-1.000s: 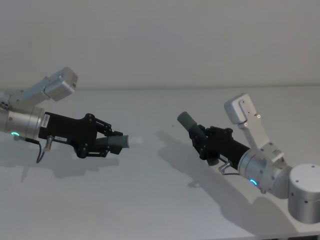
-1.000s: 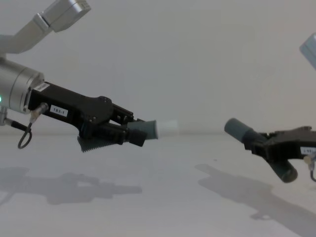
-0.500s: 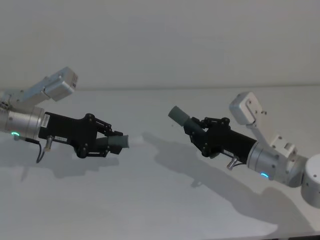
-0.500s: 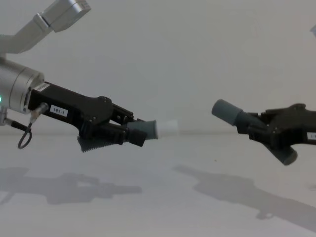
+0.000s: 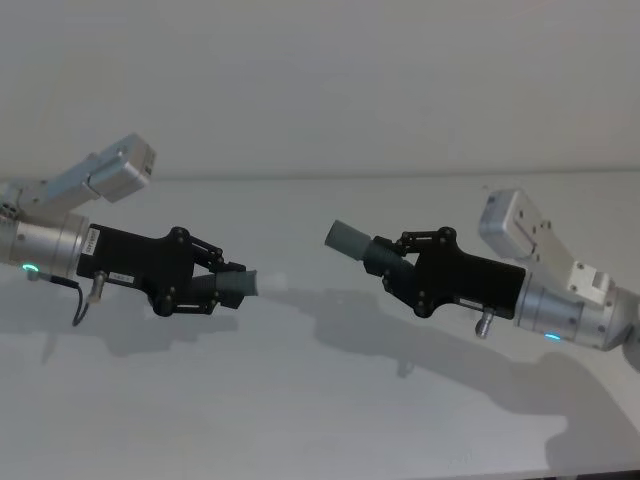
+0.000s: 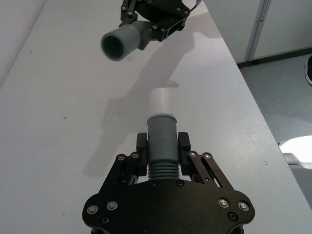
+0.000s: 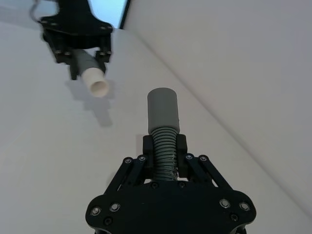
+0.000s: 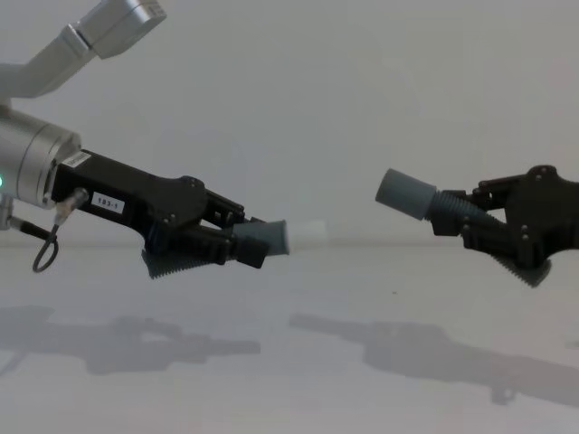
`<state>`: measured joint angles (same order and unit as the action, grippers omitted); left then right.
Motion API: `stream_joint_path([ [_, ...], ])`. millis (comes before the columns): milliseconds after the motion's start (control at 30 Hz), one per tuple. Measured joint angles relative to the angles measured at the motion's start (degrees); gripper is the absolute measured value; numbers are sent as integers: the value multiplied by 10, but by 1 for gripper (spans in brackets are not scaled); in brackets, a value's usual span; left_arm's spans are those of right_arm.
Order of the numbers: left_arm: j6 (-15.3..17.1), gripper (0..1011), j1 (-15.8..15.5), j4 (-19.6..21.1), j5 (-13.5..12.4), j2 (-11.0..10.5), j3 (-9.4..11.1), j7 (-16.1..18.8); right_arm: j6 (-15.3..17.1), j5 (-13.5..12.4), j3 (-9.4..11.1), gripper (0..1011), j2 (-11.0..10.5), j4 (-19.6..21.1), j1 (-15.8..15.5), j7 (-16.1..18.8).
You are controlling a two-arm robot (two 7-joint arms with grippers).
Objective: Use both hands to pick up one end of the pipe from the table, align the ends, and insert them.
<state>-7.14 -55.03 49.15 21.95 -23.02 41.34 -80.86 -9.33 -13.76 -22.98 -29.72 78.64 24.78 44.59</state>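
Note:
Both pipe pieces hang in the air above the white table [image 5: 300, 410]. My left gripper [image 5: 226, 285] [image 8: 242, 240] is shut on one grey piece [image 6: 161, 134], whose white tip [image 6: 159, 101] [image 8: 308, 232] points toward the other arm. On the right, my right gripper [image 5: 392, 266] [image 8: 470, 221] is shut on the ribbed part of the second piece [image 7: 164, 131]. Its smooth cuff [image 5: 346, 238] [image 8: 405, 194] has an open dark socket [image 6: 113, 47] that faces the white tip. A clear gap separates the two ends, and the socket sits a little higher than the tip.
Shadows of both arms lie on the table under the grippers. A pale wall [image 5: 320, 80] rises behind the table's far edge. The left wrist view shows the table's side edge [image 6: 253, 107] with floor beyond it.
My right gripper has carried its piece up and to the left, toward the white tip, and turned it somewhat flatter, though it still slants. The left arm has stayed still.

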Motion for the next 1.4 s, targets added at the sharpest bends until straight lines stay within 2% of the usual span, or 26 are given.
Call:
stream_joint_path([
  [367,0,332,0,0,0,0,0,0,-94,-22,-22,234,-16,-55,51,110],
  [400,0,332,0,0,0,0,0,0,-94,-22,-22,234,-16,-55,51,110],
  [500,0,331,0,0,0,0,0,0,-125,-31,-31,234,-19,-74,68,148],
  [667,0,331,0,0,0,0,0,0,-159,-43,-41,234,-19,-99,90,195],
  [1100,0,331,0,0,0,0,0,0,-259,-89,-74,234,-3,-179,156,337],
  [1233,0,331,0,0,0,0,0,0,-282,-100,-82,234,3,-198,173,371],
  [1400,0,331,0,0,0,0,0,0,-299,-101,-89,234,7,-211,186,388],
])
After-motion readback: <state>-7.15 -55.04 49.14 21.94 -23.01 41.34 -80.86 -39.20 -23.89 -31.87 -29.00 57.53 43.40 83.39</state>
